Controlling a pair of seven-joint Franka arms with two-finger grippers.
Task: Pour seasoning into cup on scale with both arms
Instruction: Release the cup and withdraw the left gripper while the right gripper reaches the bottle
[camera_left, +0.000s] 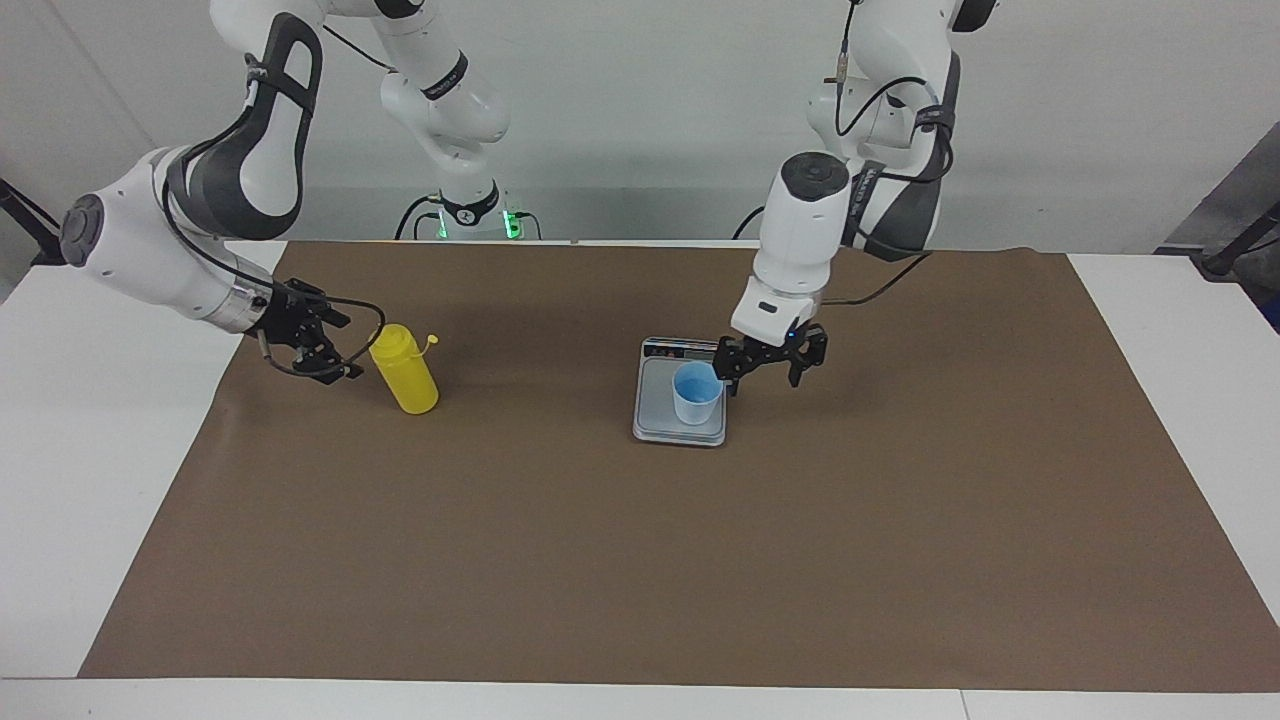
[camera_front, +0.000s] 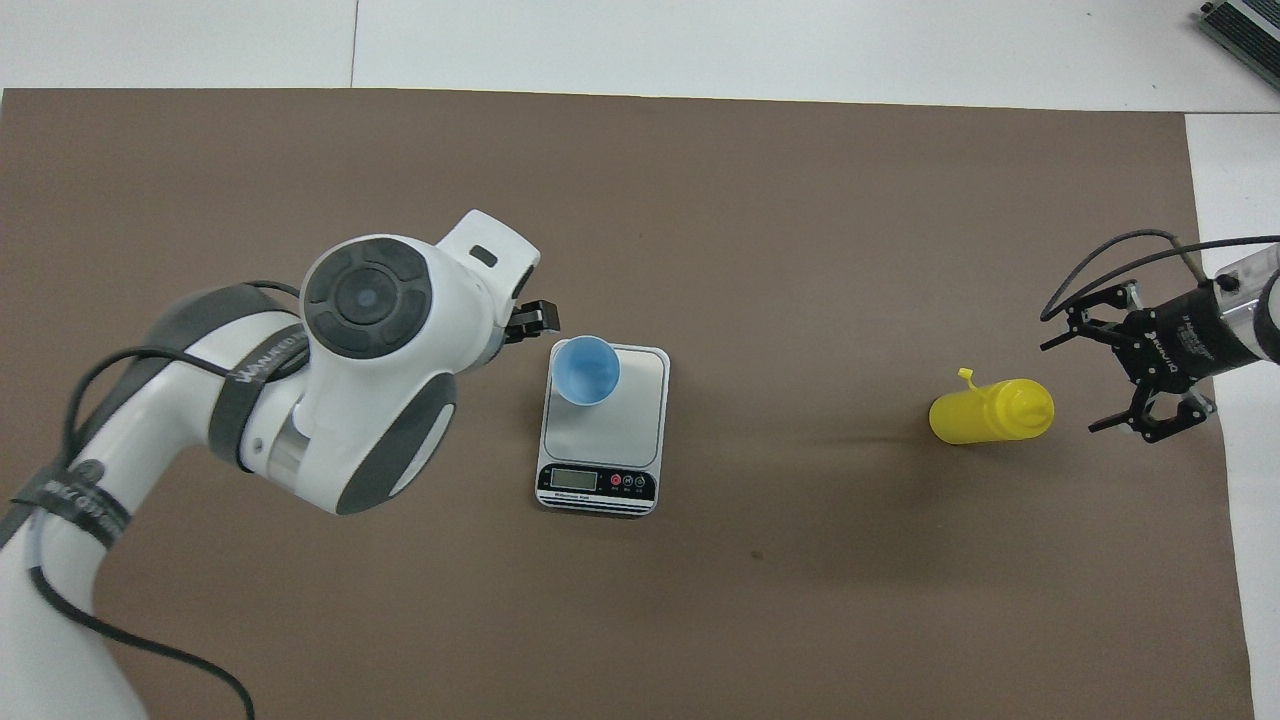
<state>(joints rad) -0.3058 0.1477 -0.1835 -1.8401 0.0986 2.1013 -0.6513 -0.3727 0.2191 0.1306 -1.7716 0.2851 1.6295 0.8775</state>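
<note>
Left gripper (camera_left: 765, 372): fingers spread wide, holding nothing, hanging well above the table near the blue cup (camera_left: 697, 392) toward the left arm's end of the table. In the facing view one finger (camera_left: 727, 368) sits right at the cup's rim; whether it touches cannot be told. From overhead the wrist housing covers most of the gripper, with only one black fingertip (camera_front: 538, 316) showing at about 10 o'clock from the cup.

Blue cup: upright, mouth up, long axis vertical, standing on the pale plate of the kitchen scale (camera_left: 655, 420), at the plate's corner toward the left arm's end and farthest from the robots. Scale lies flat near mid-table, long axis running toward and away from the robots, dark display strip on the short edge nearest them, at 6 o'clock from the cup overhead.

Right gripper (camera_left: 318, 348): fingers wide apart, empty, well above the mat at the right arm's end, turned sideways with its open mouth facing the yellow squeeze bottle (camera_left: 404, 368). Small gap between fingertips and bottle; apart.

Yellow squeeze bottle: stands on its base on the brown mat (camera_left: 640, 560), long axis roughly vertical, cone nozzle up; the lean in each view may be only camera angle. Its tethered cap (camera_left: 432, 340) hangs off the nozzle, at 9 o'clock from it overhead, pointing toward the scale. Bottle well apart from the scale, about level with it.
</note>
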